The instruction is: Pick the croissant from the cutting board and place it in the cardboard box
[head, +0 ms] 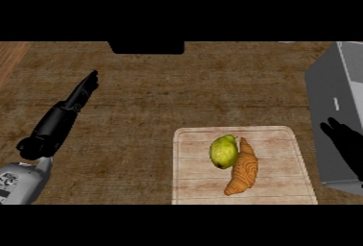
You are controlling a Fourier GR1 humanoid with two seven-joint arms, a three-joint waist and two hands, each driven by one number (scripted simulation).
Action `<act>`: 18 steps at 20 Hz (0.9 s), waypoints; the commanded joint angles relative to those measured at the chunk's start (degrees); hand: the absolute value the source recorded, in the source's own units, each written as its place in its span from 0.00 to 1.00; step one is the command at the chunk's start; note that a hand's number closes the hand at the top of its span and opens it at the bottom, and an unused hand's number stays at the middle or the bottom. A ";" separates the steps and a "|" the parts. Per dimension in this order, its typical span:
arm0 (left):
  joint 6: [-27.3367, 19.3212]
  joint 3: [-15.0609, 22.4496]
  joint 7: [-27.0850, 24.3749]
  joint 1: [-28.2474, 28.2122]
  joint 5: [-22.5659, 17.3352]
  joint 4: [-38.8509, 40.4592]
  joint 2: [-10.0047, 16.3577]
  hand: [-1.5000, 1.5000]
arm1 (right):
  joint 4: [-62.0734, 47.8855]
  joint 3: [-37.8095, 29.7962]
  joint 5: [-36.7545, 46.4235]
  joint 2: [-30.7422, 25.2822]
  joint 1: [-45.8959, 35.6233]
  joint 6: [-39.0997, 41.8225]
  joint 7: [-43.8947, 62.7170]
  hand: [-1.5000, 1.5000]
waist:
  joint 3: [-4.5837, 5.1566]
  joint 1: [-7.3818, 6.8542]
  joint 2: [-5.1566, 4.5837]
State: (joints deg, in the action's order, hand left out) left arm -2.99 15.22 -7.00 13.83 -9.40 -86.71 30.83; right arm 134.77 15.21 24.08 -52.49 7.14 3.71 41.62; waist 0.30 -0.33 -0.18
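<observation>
Zero steps done: croissant (242,170) on cutting board (284,139); left robot hand (81,92), right robot hand (344,144) both open, empty; grasp and cardboard box (332,86) placement remain.

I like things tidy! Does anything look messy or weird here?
Nothing is spilled or broken. The only oddity: a yellow-green fruit lies right against the croissant on the cutting board.

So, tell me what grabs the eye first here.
The orange croissant lies against a yellow-green fruit on the pale board at lower right. The left hand stretches straight-fingered at left; the right hand shows open at the right edge, before the grey box.
</observation>
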 commanded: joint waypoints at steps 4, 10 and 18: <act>1.64 0.66 2.52 2.36 0.66 -0.36 -0.87 0.50 | 5.73 13.41 0.97 2.31 -12.70 13.61 24.51 0.00 | -0.01 -1.20 0.03; 1.48 0.03 2.45 1.44 1.24 -1.00 -0.96 0.50 | -0.46 22.99 0.07 11.95 -22.15 17.49 36.28 0.00 | 0.03 -1.78 0.29; 2.71 -1.34 2.10 2.85 1.34 1.28 -1.60 0.50 | -11.33 29.35 3.75 22.36 -26.46 16.62 39.52 0.00 | -0.12 -0.51 0.27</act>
State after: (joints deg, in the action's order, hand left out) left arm -0.62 14.30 -6.59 15.66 -8.18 -84.69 29.16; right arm 127.19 40.36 25.98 -35.94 -16.55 16.34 67.82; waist 0.29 -1.17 0.03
